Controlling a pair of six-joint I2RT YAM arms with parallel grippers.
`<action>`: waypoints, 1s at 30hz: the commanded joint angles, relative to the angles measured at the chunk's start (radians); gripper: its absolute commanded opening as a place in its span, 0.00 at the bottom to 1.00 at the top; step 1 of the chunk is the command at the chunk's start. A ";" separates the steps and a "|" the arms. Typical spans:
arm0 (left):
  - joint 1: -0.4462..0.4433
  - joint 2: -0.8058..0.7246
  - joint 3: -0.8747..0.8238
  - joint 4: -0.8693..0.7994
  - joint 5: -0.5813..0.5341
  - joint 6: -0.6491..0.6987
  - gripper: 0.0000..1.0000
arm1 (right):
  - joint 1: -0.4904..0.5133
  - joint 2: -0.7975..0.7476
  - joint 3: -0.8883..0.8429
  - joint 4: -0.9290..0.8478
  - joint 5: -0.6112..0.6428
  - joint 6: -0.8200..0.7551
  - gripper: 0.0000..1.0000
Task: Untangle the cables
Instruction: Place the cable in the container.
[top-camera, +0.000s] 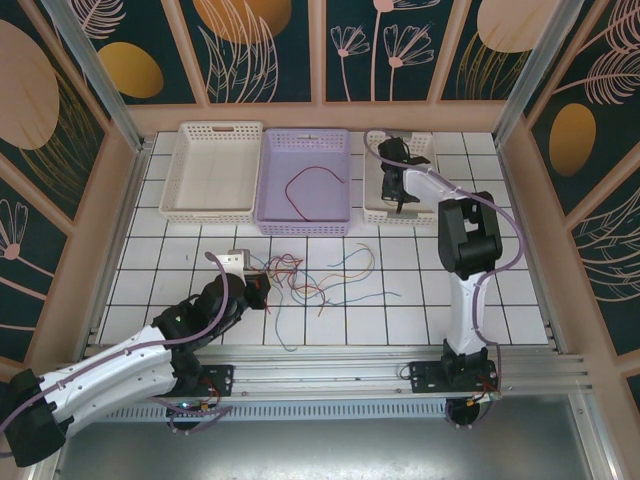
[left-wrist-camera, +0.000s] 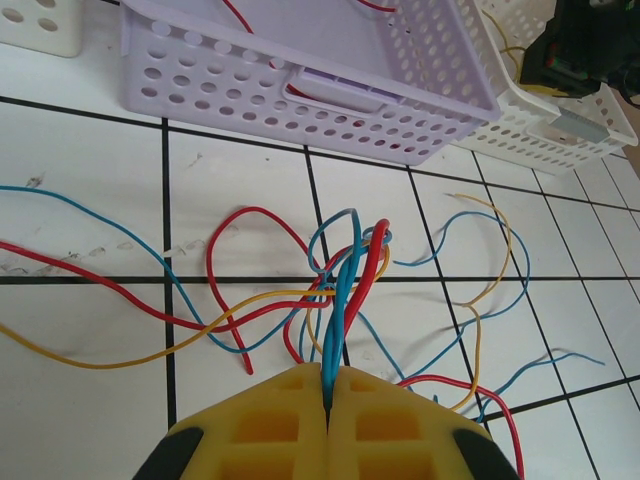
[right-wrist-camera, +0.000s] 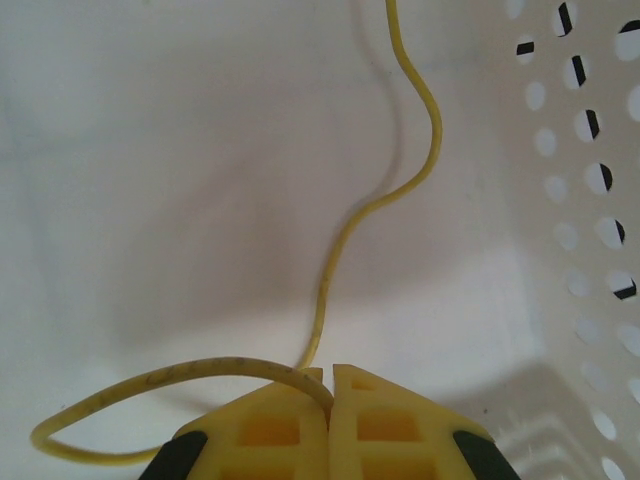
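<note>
Yellow fingers (left-wrist-camera: 270, 430) of my left tool (left-wrist-camera: 328, 385) sit closest in the left wrist view. They are pressed together on a blue cable (left-wrist-camera: 340, 300) that runs into the seam between them, and a red cable (left-wrist-camera: 368, 280) twists along it. Beyond, the cables (left-wrist-camera: 318, 268) lie looped and crossed on the white tiled table (left-wrist-camera: 90, 200), red, blue and yellow, with a lilac basket (left-wrist-camera: 250, 75) behind them.

Through the right wrist view, my right tool (right-wrist-camera: 328, 380) is pinching a yellow cable (right-wrist-camera: 335, 260), which snakes over the floor of the right white basket (right-wrist-camera: 590, 300).

From above, my left tool (top-camera: 265, 290) sits at the near-left edge of the tangle of cables (top-camera: 315, 275) on the table (top-camera: 420, 310). My right tool (top-camera: 403, 205) hangs inside the right white basket (top-camera: 372, 200). A lone red cable (top-camera: 315, 180) lies in the lilac basket (top-camera: 303, 228), and the left white basket (top-camera: 213, 170) stands beside it. All three baskets stand in a row along the far side of the table.
</note>
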 joint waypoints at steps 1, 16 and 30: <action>0.003 0.004 -0.009 0.033 0.015 -0.011 0.00 | -0.014 0.007 0.035 -0.055 -0.042 -0.015 0.00; 0.003 0.001 -0.010 0.036 0.023 -0.012 0.00 | -0.016 -0.087 0.054 -0.090 -0.078 -0.013 0.13; 0.003 0.005 0.000 0.030 0.031 -0.008 0.00 | -0.014 -0.177 0.028 -0.094 -0.109 -0.006 0.36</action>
